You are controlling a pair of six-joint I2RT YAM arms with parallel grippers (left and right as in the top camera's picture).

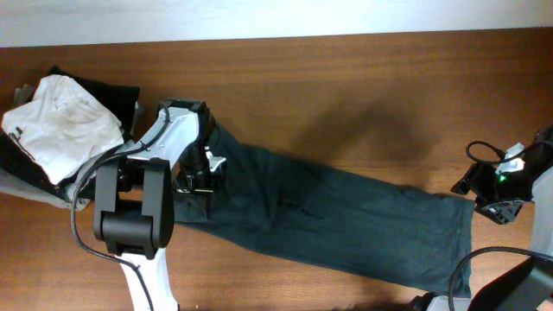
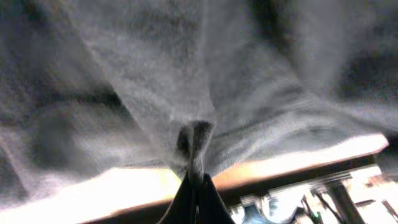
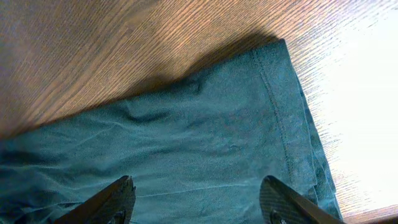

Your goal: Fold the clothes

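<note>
The clothes (image 1: 328, 216), one long dark teal piece, lie stretched diagonally across the wooden table (image 1: 346, 78) from centre left to lower right. My left gripper (image 1: 202, 169) is at their left end, shut on a pinched ridge of cloth. In the left wrist view the closed gripper (image 2: 196, 182) holds that bunched fold, and the fabric (image 2: 155, 74) hangs blurred above. My right gripper (image 1: 477, 197) hovers over the right end. It stands open (image 3: 198, 182), fingers wide apart above the cloth (image 3: 186, 143) beside the stitched hem (image 3: 283, 118), holding nothing.
A heap at the far left holds a white garment (image 1: 60, 117) on top of black cloth (image 1: 108, 88), with light grey cloth (image 1: 22, 186) under it. The table continues beyond the hem (image 3: 360, 124). A pale wall (image 1: 259, 17) runs along the back.
</note>
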